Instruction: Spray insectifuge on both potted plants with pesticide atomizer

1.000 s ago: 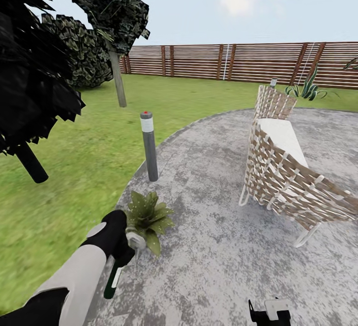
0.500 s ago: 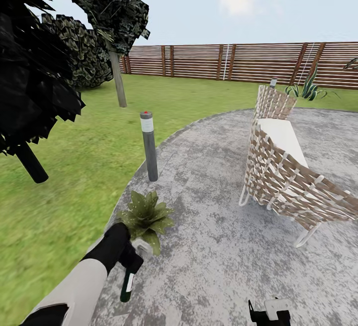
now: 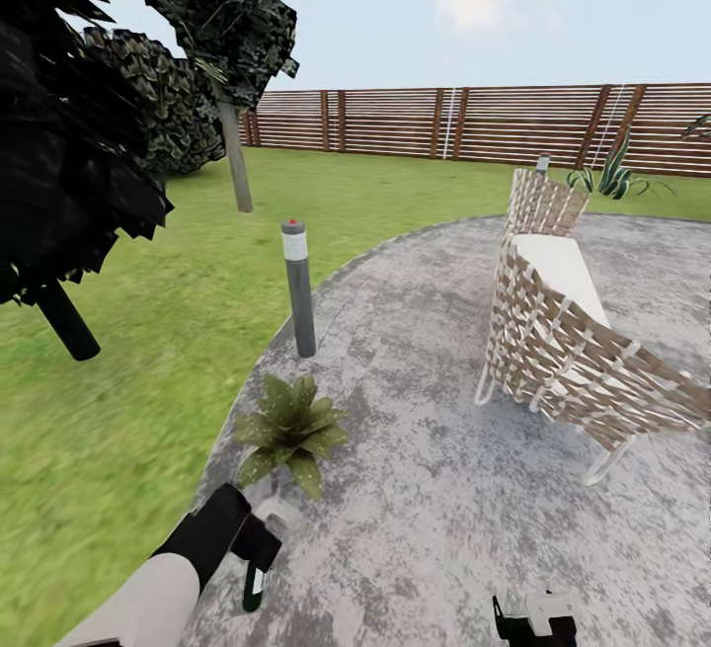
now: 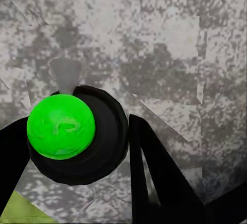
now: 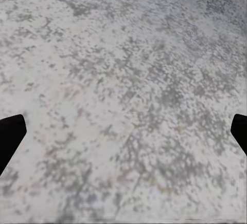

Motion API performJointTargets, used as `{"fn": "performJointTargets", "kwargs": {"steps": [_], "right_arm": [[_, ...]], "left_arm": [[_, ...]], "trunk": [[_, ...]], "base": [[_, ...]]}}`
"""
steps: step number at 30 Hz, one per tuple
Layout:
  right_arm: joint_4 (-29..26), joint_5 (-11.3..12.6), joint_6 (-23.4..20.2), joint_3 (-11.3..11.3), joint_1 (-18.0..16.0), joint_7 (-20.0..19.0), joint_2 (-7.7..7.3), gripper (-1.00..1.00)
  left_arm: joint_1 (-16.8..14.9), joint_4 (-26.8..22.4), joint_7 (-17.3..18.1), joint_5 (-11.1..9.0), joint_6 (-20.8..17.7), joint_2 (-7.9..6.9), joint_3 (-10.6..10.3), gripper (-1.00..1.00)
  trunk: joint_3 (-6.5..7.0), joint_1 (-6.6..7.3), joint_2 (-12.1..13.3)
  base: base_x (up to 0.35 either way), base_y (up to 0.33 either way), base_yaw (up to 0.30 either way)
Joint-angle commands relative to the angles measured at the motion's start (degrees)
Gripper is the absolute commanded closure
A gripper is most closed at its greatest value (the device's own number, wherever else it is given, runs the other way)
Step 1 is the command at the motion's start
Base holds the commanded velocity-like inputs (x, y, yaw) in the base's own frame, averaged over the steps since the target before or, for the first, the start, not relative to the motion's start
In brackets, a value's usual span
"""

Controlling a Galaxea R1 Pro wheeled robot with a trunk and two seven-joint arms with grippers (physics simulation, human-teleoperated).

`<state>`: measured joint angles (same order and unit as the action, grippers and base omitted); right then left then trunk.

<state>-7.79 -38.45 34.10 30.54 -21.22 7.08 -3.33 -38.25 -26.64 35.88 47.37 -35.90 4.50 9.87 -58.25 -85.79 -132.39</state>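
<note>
In the head view, the left arm reaches forward and down from the lower left, white forearm ending in a black wrist; its left tool [image 3: 259,553] pinches the pesticide atomizer [image 3: 254,586], a slim dark-green bottle hanging bottom-down over the mottled grey stone patio [image 3: 444,489] near its lawn edge. Just beyond stands one potted plant [image 3: 288,427], broad speckled leaves. The left wrist view shows the bottle's round bright-green sprayer head ringed in black between dark fingers [image 4: 154,172]. In the right wrist view, the right tool [image 5: 123,131] is spread wide over speckled stone.

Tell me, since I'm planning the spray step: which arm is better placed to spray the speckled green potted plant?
Left. The left gripper already holds the dark-green, white-labelled pesticide atomizer just short of the speckled green potted plant at the grey stone patio's edge. The right gripper hangs empty, farther off.
</note>
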Motion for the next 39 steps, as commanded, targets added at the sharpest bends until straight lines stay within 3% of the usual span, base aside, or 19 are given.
{"fn": "performJointTargets", "kwargs": {"steps": [1, 9, 19, 26, 31, 36, 39], "right_arm": [[0.1, -0.6, 0.2, 0.2, 0.0, 0.5, -0.05, -1.00], [0.1, -0.7, 0.2, 0.2, 0.0, 0.4, -0.01, -1.00], [0.1, -0.7, 0.2, 0.2, 0.0, 0.2, -0.01, -1.00], [0.1, -0.6, 0.2, 0.2, 0.0, 0.3, -0.01, -1.00], [0.1, -0.6, 0.1, 0.2, 0.0, 0.4, -0.01, -1.00], [0.1, -0.5, 0.2, 0.2, 0.0, 0.3, 0.51, -1.00], [-0.2, -0.9, 0.1, -0.2, 0.0, 0.1, 0.66, -1.00]], "left_arm": [[0.0, -0.3, 0.3, 0.1, -0.1, -0.31, 0.5, 1.00], [0.0, -0.5, 0.2, 0.0, 0.1, 0.02, 0.5, 1.00], [0.0, -0.3, 0.2, -0.1, 0.4, 0.11, 0.5, 1.00], [0.0, 0.2, 0.4, -0.2, 1.1, 0.01, 0.5, 1.00], [0.0, 0.4, 0.5, -0.3, 5.1, -0.23, 0.6, 1.00], [0.1, 0.5, 0.8, -0.4, 5.7, -0.45, 0.6, 1.00], [0.1, 3.0, 1.1, -0.2, 9.6, -0.60, 0.4, 1.00]], "trunk": [[-0.05, 0.04, 0.0], [-0.02, 0.04, 0.0], [0.35, 0.04, 0.0], [0.72, 0.04, 0.0], [0.97, 0.04, 0.0], [1.01, 0.04, 0.0], [1.01, 0.04, 0.0]], "base": [[-0.282, 0.225, 0.000], [-0.279, 0.225, -0.031], [-0.316, 0.054, -0.250], [-0.057, 0.000, -0.261], [-0.001, 0.000, -0.266], [0.000, 0.000, -0.081], [0.000, 0.000, 0.000]]}}
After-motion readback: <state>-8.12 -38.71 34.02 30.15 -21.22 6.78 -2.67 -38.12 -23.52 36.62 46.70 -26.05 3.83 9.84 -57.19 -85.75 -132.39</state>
